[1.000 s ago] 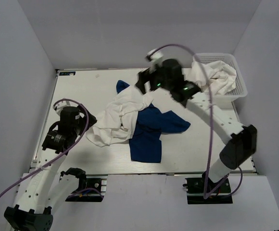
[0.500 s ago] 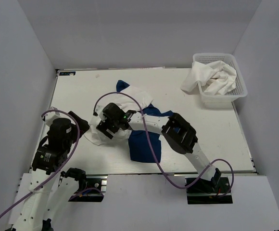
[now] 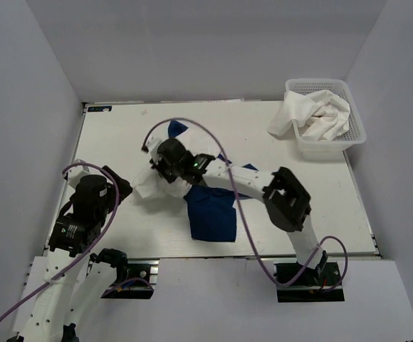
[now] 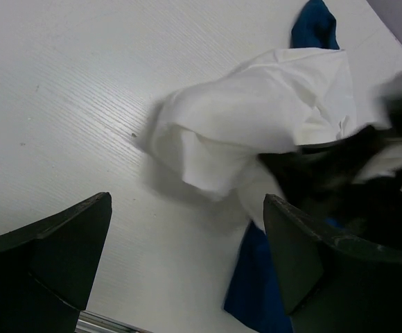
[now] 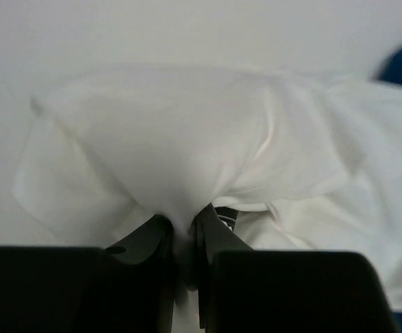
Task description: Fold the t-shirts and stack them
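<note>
Overhead: white t-shirt (image 3: 149, 194) bunched on bench (image 3: 114, 135), left of centre, overlapping navy t-shirt (image 3: 210, 214); right arm (image 3: 235, 182) stretched across onto the white one. Left wrist: left fingers (image 4: 48, 253) spread wide, apart from the cloth. Right wrist: right fingers (image 5: 140, 243) pinched narrow on a raised white fold.

The white t-shirt (image 4: 256, 114) lies in a crumpled heap on the table (image 3: 114, 135), left of the middle. A bunched fold of it is pinched in the right gripper (image 5: 184, 225). The dark blue t-shirt (image 3: 210, 214) lies rumpled just beside it. Part of the blue one is under the white one, and one blue bit pokes out at the far side.
</note>
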